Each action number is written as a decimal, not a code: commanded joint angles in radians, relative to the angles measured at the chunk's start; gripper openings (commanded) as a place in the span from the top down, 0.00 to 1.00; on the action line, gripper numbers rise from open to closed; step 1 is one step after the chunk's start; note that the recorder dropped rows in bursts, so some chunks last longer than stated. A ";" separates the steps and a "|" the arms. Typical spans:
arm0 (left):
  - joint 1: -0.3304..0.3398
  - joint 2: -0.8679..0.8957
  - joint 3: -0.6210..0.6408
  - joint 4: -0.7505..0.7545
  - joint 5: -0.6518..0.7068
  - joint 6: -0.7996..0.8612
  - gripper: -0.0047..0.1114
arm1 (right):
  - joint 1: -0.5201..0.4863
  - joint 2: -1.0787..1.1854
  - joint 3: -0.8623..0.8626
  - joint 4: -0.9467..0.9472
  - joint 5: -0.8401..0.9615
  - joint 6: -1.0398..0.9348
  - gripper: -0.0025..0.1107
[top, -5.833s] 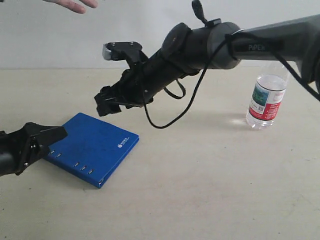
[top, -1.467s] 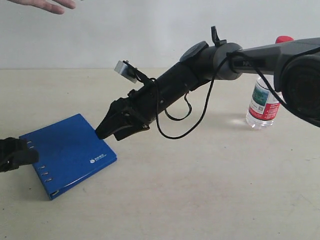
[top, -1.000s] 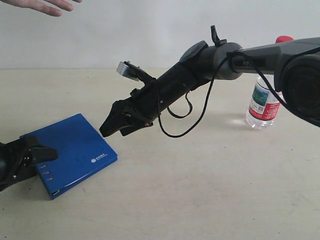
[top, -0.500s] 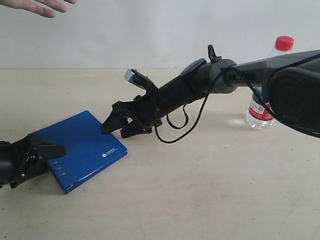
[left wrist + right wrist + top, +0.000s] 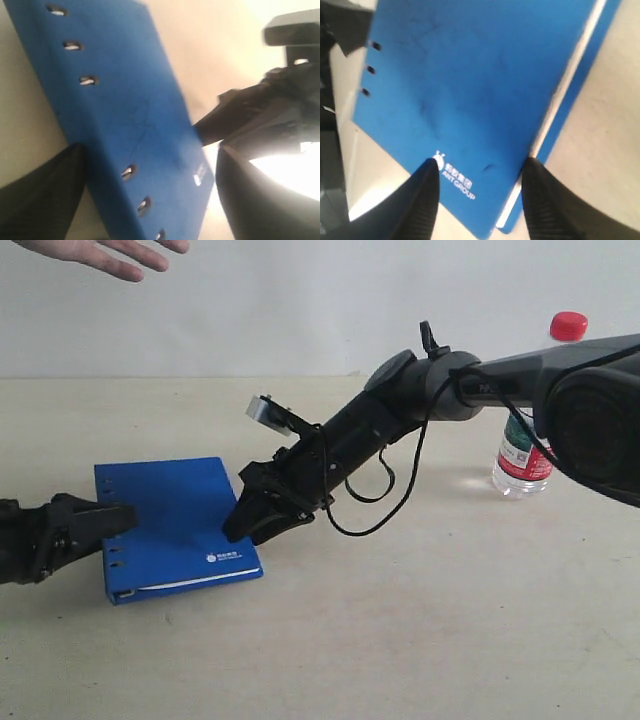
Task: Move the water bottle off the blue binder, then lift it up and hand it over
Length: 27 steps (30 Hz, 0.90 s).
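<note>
Since the binder (image 5: 170, 510) has swung round, right gripper (image 5: 238, 530) meets its logo corner and left gripper (image 5: 112, 528) its 9 o'clock edge, both spread; bottle (image 5: 525, 455) stands clear at 3 o'clock, so lifting seems next.

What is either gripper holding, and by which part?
Cannot tell: right gripper straddles the logo corner of the blue binder; left gripper open at its spine.

Shown on one table (image 5: 430, 630): one blue binder (image 5: 170, 505), one water bottle (image 5: 526, 455) with a single red cap, two black grippers, namely the left gripper (image 5: 118, 519) and the right gripper (image 5: 242, 530), and one bare human hand (image 5: 105, 252).
</note>
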 commanded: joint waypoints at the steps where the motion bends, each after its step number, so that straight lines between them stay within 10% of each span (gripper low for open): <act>1: -0.020 0.003 -0.004 0.058 -0.196 0.085 0.38 | 0.041 -0.033 -0.003 0.033 0.046 0.021 0.60; 23: -0.215 0.138 -0.096 0.035 -0.196 -0.056 0.38 | 0.080 -0.024 -0.003 -0.014 0.046 0.016 0.60; 27: -0.244 0.138 -0.138 0.092 -0.196 -0.133 0.51 | 0.080 -0.024 -0.003 -0.031 0.046 0.016 0.60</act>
